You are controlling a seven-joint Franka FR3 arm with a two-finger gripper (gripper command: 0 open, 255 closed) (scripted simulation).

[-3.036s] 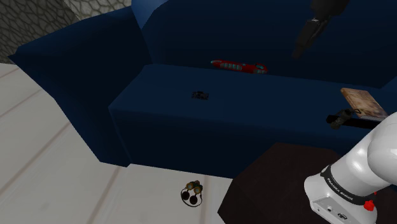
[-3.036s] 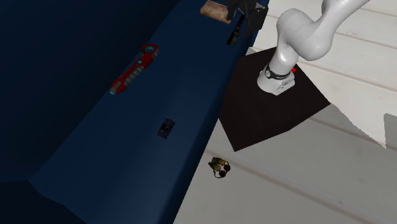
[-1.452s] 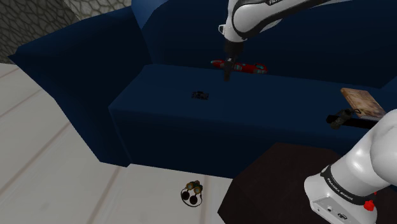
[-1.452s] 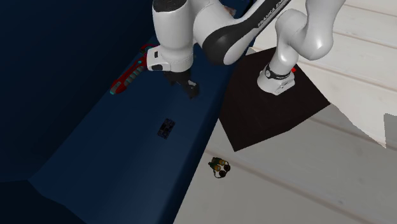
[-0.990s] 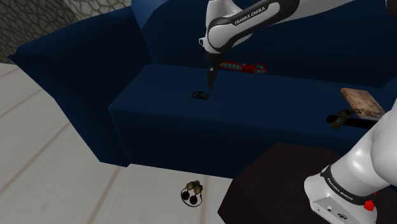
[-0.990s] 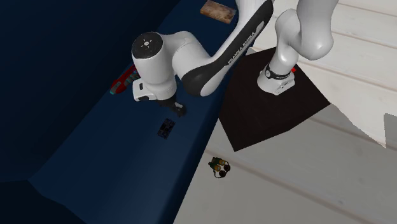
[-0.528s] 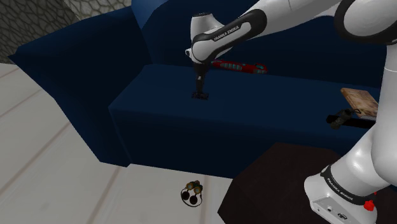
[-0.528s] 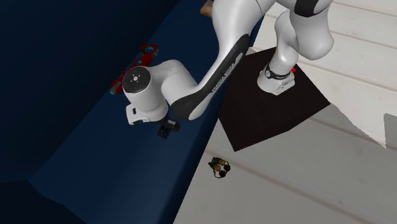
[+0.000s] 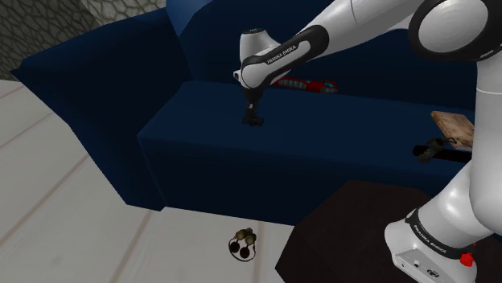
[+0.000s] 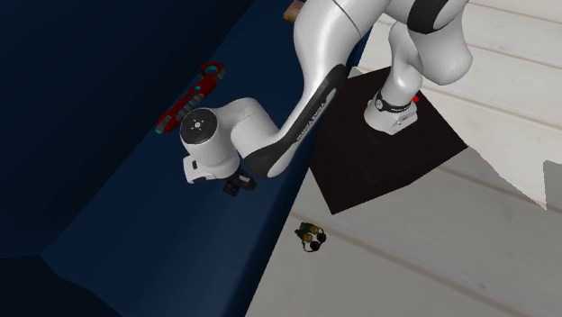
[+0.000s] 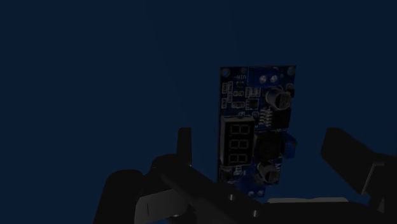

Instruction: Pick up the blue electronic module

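— What's on screen, starting from the shoulder view's left?

— Pale plank floor [image 9: 56, 201] first, then the navy sofa [image 9: 193, 137]. On the floor in front of the sofa lies a small roundish object [image 9: 243, 246]; I can't tell what it is.

— And the tool?

— My tool [image 9: 253, 119] points down at the seat cushion, near its front edge. The white arm [image 9: 322, 40] stretches over to it from the right. In the wrist view the tool is wide. Its two black fingers [image 11: 184, 149] stand apart, and neither touches anything I can see.

— Where's the module?

— The blue module [image 11: 254, 114] lies flat on the cushion between the fingers, with a gap on either side, nearer one finger than the other. I can make out a dark three-digit display and some round parts on the board. It isn't gripped.

— Further right?

— A long red object [image 9: 314, 84] with teal marks lies on the seat against the backrest, just behind the arm. At the seat's far end there's a flat brown book-like thing [image 9: 458, 129], with a small dark item [image 9: 430, 149] just beside it. At lower right is the dark stand [image 9: 346, 233], carrying the arm's white base [image 9: 430, 241].
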